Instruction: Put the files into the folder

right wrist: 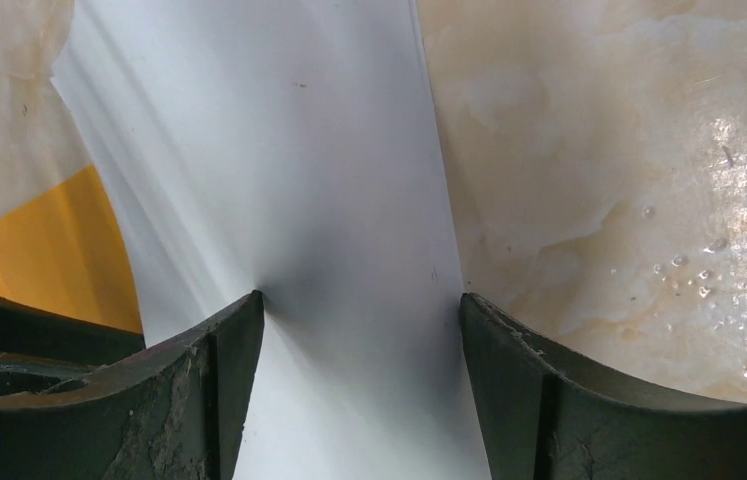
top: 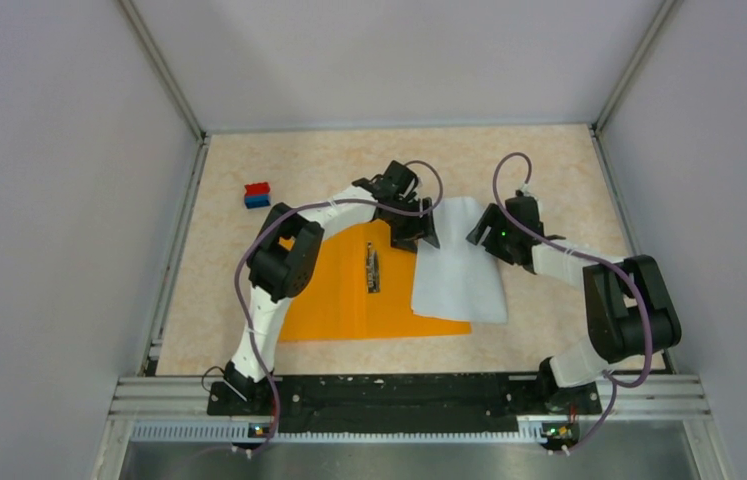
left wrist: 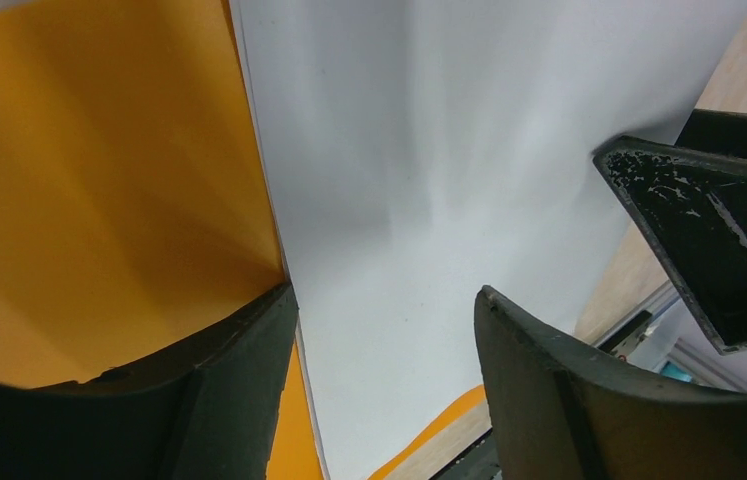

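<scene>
The orange folder (top: 344,290) lies open on the table, its metal clip (top: 373,268) in the middle. The white files (top: 461,265) lie over the folder's right half and stick out past its far and right edges. My left gripper (top: 417,232) is open at the files' far left corner, over the seam of orange folder (left wrist: 79,190) and white files (left wrist: 429,180). My right gripper (top: 484,232) is open at the files' far right edge, its fingertips (right wrist: 239,330) pressing on the files (right wrist: 329,200), which buckle slightly. The folder (right wrist: 49,250) shows at left.
A small red-and-blue block (top: 257,194) sits at the far left of the table. Grey walls stand on three sides. The arm bases and a metal rail (top: 399,395) run along the near edge. Bare beige table (right wrist: 629,180) lies right of the files.
</scene>
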